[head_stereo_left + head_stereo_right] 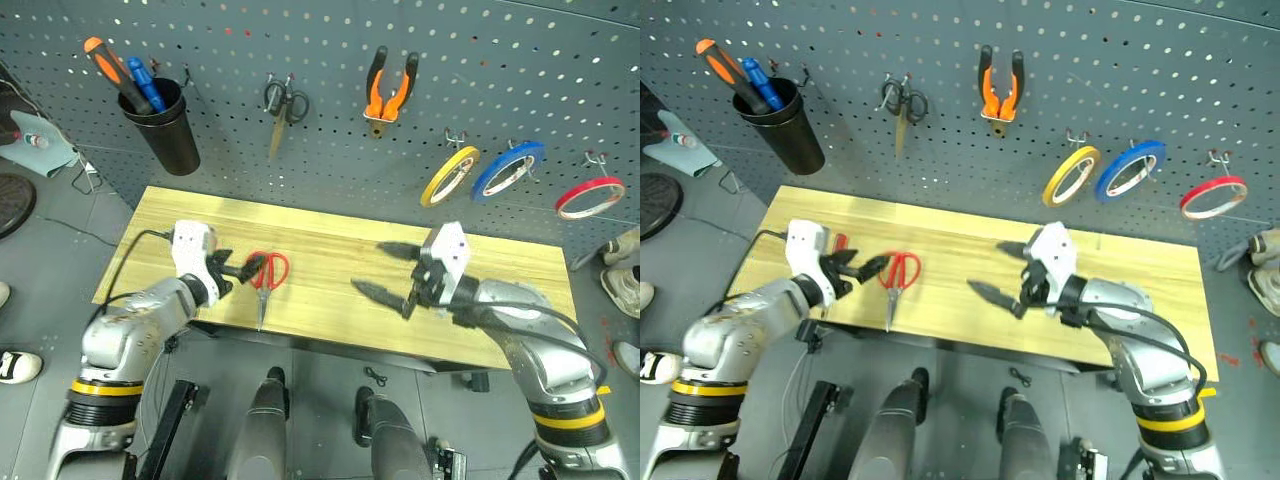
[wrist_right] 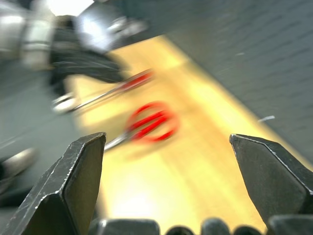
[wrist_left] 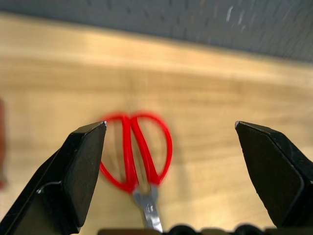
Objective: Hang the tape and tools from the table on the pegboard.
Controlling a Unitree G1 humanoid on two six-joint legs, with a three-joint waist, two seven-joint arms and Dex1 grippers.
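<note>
The red-handled steel scissors (image 1: 266, 275) lay on the light wood plank counter (image 1: 330, 260), blades toward its near edge. The left hand (image 1: 238, 272) hovered just beside their handles, fingers apart; the right hand (image 1: 392, 272) hung over the counter's middle, fingers apart too, empty.

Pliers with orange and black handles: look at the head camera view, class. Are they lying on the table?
No. The pliers hang on the pegboard, above the table, where the red-handled scissors lie.

Grey floor (image 1: 60, 215); white sneaker (image 1: 18, 366) at left; cables on floor.
</note>
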